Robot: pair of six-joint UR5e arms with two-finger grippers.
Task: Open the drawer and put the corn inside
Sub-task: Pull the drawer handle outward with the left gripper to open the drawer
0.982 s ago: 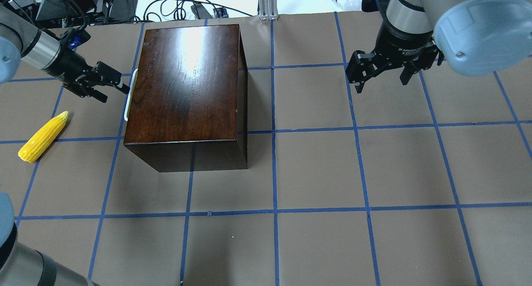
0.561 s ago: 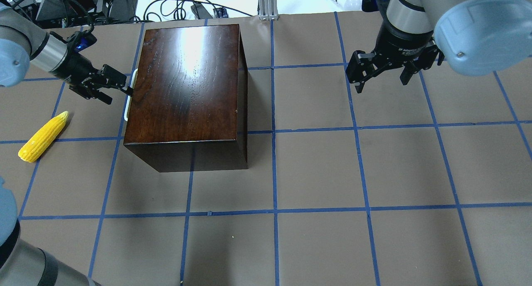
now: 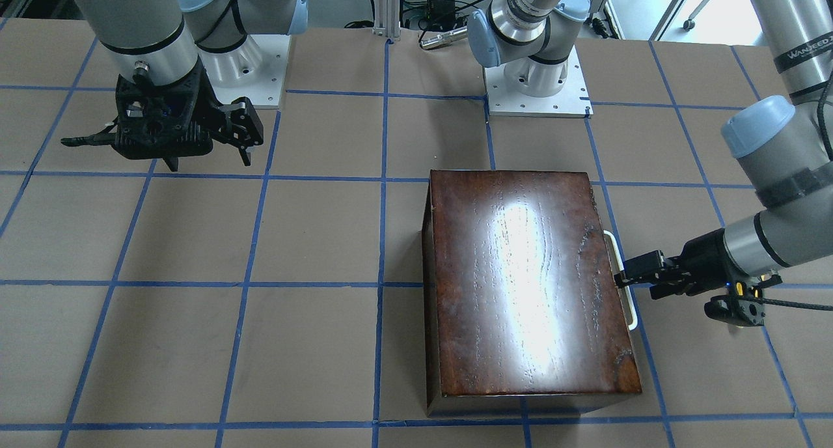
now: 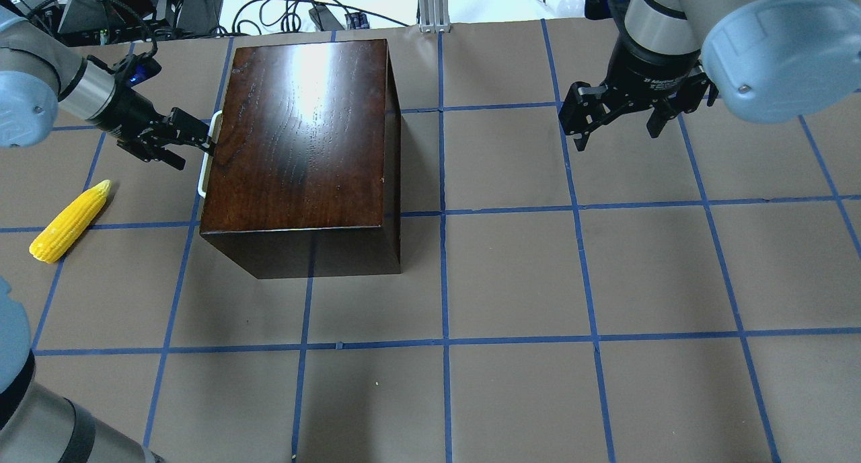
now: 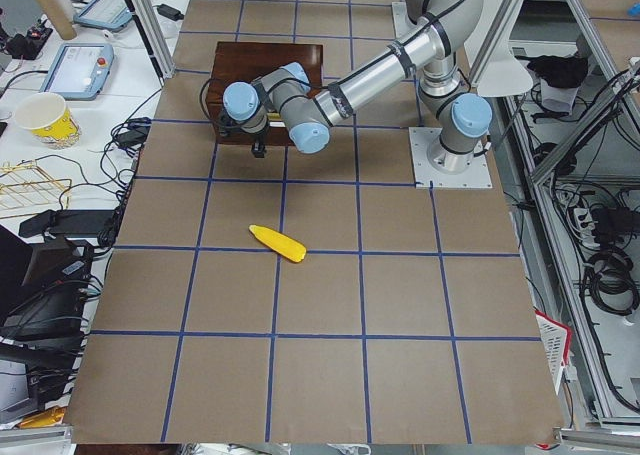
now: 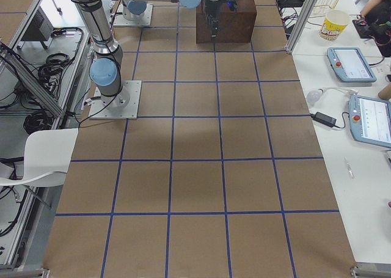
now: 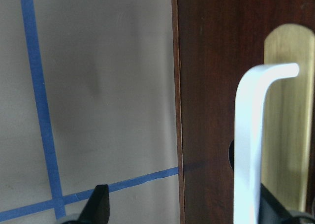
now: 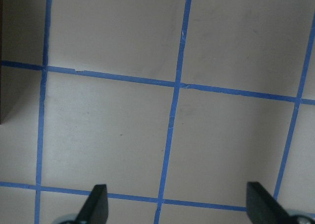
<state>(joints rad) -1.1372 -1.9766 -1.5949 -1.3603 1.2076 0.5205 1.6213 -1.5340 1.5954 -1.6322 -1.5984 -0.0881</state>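
Box: glossy dark reddish-brown wood, upper left of centre in the overhead view, on a table papered brown with a blue tape grid. Strong glare on the lid.

Drawer: closed. From overhead only its white curved handle stands out past the box's left edge. In the left wrist view the handle runs up the right half of the frame over the dark front panel, with a brass-coloured plate behind it.

Left gripper: at the handle, reaching in steeply downward from the overhead frame's left edge. Jaws wide apart, gripping nothing. In its wrist view one fingertip shows low left over the table and the other low right, with the handle just inside the right one. Cannot tell whether finger and handle touch.

Corn: lies flat on the table at the left edge of the overhead frame, pointed end up and to the right, toward the box. It is below the left gripper, apart from it and clear of the box. No finger on it.

Right gripper: upper right of the overhead frame, well away from the box, pointing down above the table. Jaws spread wide and holding nothing. Its wrist camera sees only paper and tape lines between the tips.
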